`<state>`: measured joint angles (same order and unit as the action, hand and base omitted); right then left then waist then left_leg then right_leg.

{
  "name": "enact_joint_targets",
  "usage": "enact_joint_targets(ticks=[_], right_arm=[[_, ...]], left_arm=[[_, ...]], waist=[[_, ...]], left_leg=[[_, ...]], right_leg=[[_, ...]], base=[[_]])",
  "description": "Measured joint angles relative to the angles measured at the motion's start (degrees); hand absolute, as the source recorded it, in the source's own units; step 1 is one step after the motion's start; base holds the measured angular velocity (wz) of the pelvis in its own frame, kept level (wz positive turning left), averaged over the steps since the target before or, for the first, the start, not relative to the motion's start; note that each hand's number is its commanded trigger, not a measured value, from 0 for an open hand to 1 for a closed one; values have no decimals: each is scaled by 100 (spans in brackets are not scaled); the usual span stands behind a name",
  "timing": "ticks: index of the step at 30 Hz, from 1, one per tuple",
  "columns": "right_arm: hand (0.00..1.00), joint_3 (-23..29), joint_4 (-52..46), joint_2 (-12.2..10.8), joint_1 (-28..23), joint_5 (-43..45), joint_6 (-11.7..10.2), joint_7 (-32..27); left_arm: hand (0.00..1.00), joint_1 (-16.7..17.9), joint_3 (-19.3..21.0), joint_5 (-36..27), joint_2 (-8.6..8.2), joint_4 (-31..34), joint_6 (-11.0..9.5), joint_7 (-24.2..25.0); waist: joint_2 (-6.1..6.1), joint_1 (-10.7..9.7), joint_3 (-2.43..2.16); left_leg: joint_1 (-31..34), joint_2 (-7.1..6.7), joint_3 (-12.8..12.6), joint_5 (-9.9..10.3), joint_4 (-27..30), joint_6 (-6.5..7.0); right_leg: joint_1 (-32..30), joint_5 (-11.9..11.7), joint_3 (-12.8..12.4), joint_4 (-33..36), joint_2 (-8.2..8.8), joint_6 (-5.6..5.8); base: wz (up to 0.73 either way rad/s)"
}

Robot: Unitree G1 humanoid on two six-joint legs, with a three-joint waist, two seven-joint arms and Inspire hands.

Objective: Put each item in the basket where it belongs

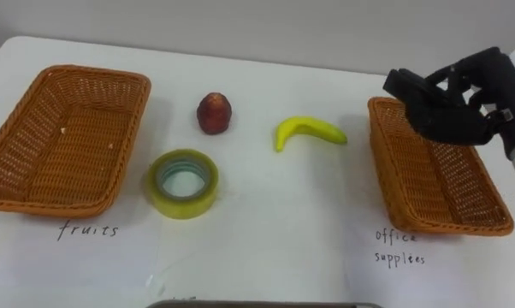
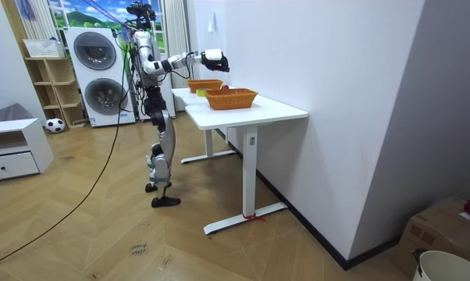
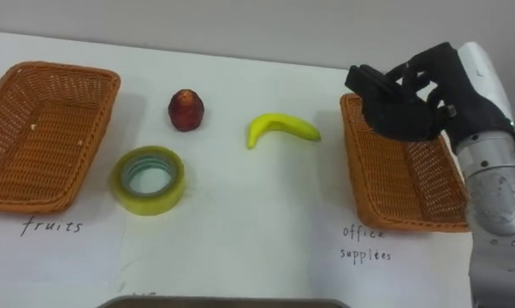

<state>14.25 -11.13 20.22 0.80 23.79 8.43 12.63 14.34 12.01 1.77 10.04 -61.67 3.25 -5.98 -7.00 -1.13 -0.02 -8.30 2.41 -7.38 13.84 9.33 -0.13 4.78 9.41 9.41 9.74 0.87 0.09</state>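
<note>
banana lies flat on the white bench, centre right of the frame. its long axis runs left to right, its arch bows toward the top of the frame, and its left tip hooks downward. bare bench lies all round it. it is near the right basket but clear of its left rim.

red fruit stands apart to the banana's left, with its narrower end toward the top. tape roll lies flat, hole upward, below the fruit and just beside the right rim of the left basket, not touching it.

both baskets sit with long axes running top to bottom, one at each side. a wide open strip of bench runs along the lower edge.

right hand hangs over the right basket's upper left corner, fingers curled and nothing seen in them.

in the room view the robot stands at one long side of the bench, with the other long side against the white wall.
</note>
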Motion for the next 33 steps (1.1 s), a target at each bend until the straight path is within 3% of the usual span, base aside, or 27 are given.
enact_joint_targets(ticks=[7,15,33], right_arm=[[100,62,222,0,-39,112,1,-6],[100,62,355,0,-227,144,5,3],[100,47,882,-5,-474,389,43,15]], left_arm=[[0,8,11,3,1,35,0,38],[0,130,11,9,-26,312,16,39],[0,199,6,2,-16,601,22,-5]], waist=[[78,-68,-6],[65,-23,-31],[8,1,5]], left_leg=[[34,10,-43,0,-23,1],[45,12,-38,0,-1,1],[88,2,-36,0,-21,1]], right_leg=[[-87,-1,-1,104,-4,2],[-94,-5,0,120,-3,-4],[-153,-3,3,92,0,-1]], base=[[-2],[0],[0]])
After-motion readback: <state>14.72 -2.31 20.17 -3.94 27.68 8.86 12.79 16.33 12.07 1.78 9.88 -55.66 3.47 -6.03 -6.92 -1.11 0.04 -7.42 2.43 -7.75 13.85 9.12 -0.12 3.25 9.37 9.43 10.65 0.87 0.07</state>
